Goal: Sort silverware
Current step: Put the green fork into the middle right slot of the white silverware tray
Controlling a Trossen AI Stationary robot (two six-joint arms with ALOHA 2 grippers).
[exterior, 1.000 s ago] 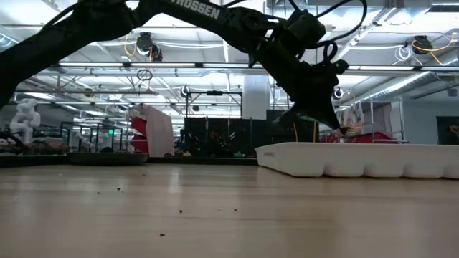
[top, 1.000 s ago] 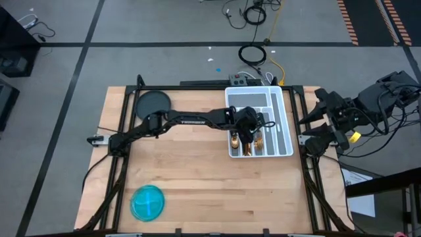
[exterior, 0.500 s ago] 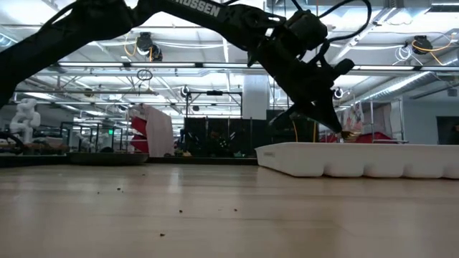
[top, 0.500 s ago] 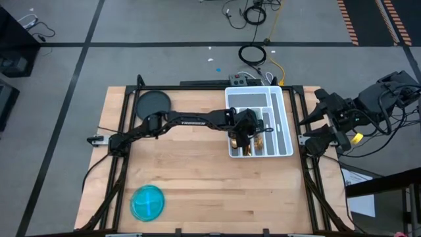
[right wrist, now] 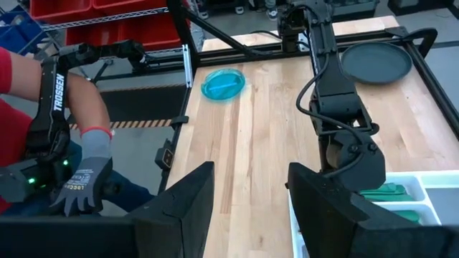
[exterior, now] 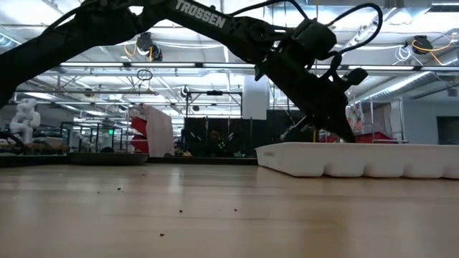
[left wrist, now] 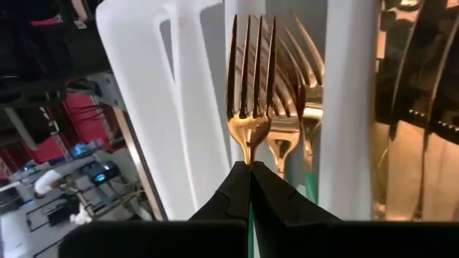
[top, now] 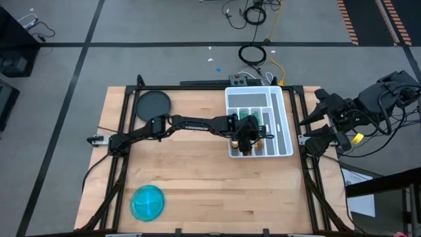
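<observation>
The fork (left wrist: 251,93) I am carrying has a gold head with four tines and a thin teal handle, and it sticks straight out ahead of my left gripper (left wrist: 250,169), whose two dark fingers are pressed together on the handle just behind the neck. In my left wrist view the tines point along one channel of the white tray (left wrist: 348,107), above other gold forks (left wrist: 301,107) that already lie in that channel, heads the same way. I cannot tell whether my fork touches them or hangs just over them. Beyond the next white divider, more gold pieces (left wrist: 409,136) lie in the neighbouring compartment.

From above, my left gripper (top: 247,133) sits over the near left part of the tray (top: 284,99), my arm stretched across the wooden table (top: 191,178) to reach it. Teal handles (top: 250,113) lie in the compartments toward the far end of the tray. From table height my gripper (exterior: 337,123) slants down to the tray's rim (exterior: 358,158).

My right gripper (right wrist: 251,208) is parked over the table's right edge, its fingers standing apart and holding nothing.

A round blue bowl (top: 148,201) rests near the front left corner of the table, well apart from the tray, and a dark round plate (top: 152,102) lies at the far left. In my right wrist view a person's gloved hand (right wrist: 86,183) shows beside the table.
</observation>
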